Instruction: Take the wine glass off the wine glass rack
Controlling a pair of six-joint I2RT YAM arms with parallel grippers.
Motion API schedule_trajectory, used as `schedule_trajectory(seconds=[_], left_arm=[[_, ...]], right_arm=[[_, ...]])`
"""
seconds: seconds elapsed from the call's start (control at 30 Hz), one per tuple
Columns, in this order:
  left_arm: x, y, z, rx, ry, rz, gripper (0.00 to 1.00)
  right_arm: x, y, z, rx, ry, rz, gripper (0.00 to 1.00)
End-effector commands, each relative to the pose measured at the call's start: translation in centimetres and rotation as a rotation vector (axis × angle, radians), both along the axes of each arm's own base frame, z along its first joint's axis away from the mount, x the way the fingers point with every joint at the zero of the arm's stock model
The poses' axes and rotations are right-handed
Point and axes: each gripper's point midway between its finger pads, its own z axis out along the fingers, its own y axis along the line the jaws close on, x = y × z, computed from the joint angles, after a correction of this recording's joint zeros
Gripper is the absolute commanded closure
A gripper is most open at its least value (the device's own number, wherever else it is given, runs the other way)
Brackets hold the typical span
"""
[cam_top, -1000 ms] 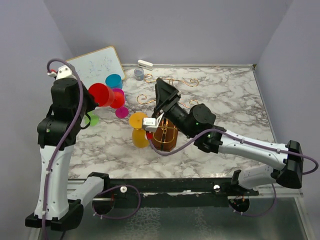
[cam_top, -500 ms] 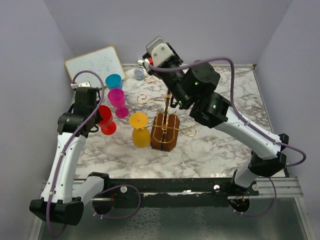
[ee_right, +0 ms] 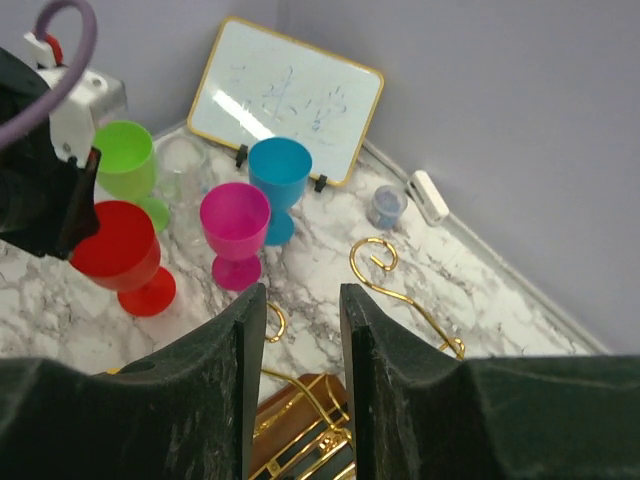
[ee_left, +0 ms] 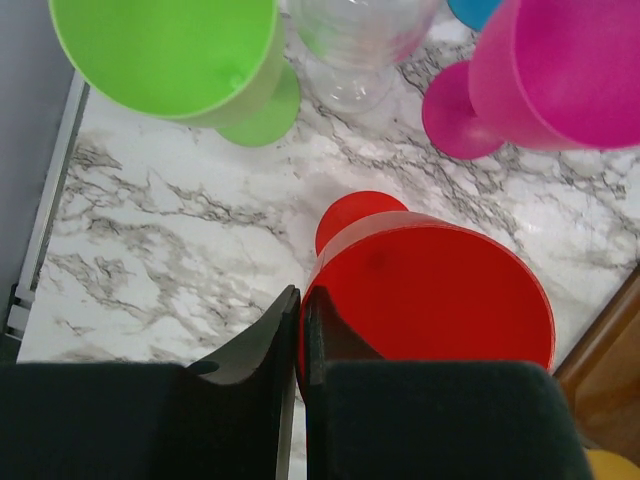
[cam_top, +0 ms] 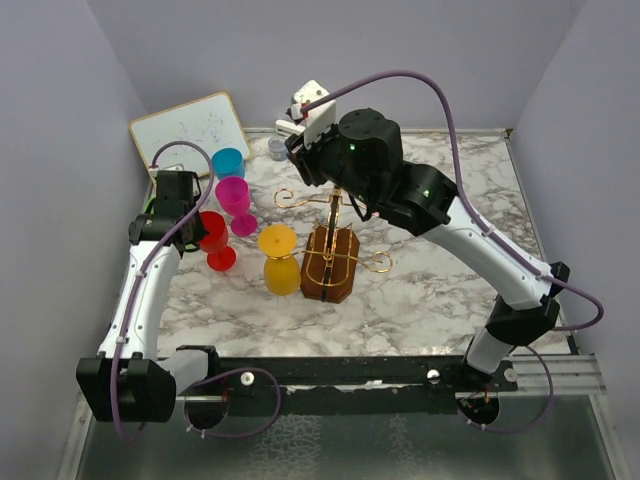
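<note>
The wine glass rack (cam_top: 335,205) is a gold wire stand with curled hooks on a brown wooden base (cam_top: 330,272); it also shows in the right wrist view (ee_right: 400,290). A yellow wine glass (cam_top: 279,262) sits upside down against its left side. My left gripper (cam_top: 190,228) is shut on the rim of a red wine glass (ee_left: 430,290), which stands upright left of the rack (cam_top: 214,240) with its foot at the marble. My right gripper (ee_right: 303,300) is open and empty, high above the rack's back left (cam_top: 303,165).
A magenta glass (cam_top: 233,192), a blue glass (cam_top: 228,162), a green glass (ee_left: 170,50) and a clear glass (ee_left: 360,40) stand close around the red one. A whiteboard (cam_top: 190,128) leans at the back left wall. A small grey cup (cam_top: 277,148) and a white block (cam_top: 290,128) lie at the back edge.
My left arm has lowered the red glass from the air down beside the magenta glass. My right arm has turned its gripper high above the rack.
</note>
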Motion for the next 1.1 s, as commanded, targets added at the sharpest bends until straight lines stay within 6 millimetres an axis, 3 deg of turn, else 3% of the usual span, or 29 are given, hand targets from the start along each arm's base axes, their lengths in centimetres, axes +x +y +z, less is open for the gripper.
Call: schedule_trajectory(seconds=[0.0, 0.2, 0.57, 0.73, 0.9, 1.07], left_arm=[[2.3, 1.0, 0.2, -0.046, -0.074, 0.012, 0.92], [3.7, 0.9, -0.3, -0.071, -0.085, 0.022, 0.92], [4.4, 1.6, -2.6, -0.060, -0.037, 0.055, 0.85], [4.5, 1.9, -2.7, -0.054, -0.043, 0.066, 0.75], [4.5, 1.6, -0.8, -0.066, -0.089, 0.059, 0.68], [4.1, 1.3, 4.3, -0.085, -0.240, 0.063, 0.63]], right_arm=[[-2.2, -0.5, -0.6, 0.083, 0.123, 0.095, 0.65], [-3.1, -0.5, -1.6, 0.121, 0.226, 0.172, 0.65], [-2.5, -0.7, -3.6, 0.155, 0.466, 0.301, 0.63], [-4.1, 0.3, -5.3, 0.144, 0.607, 0.434, 0.58], [-6.7, 1.3, -7.7, 0.114, 0.738, 0.580, 0.58], [-8.0, 1.2, -9.6, 0.073, 0.817, 0.631, 0.59]])
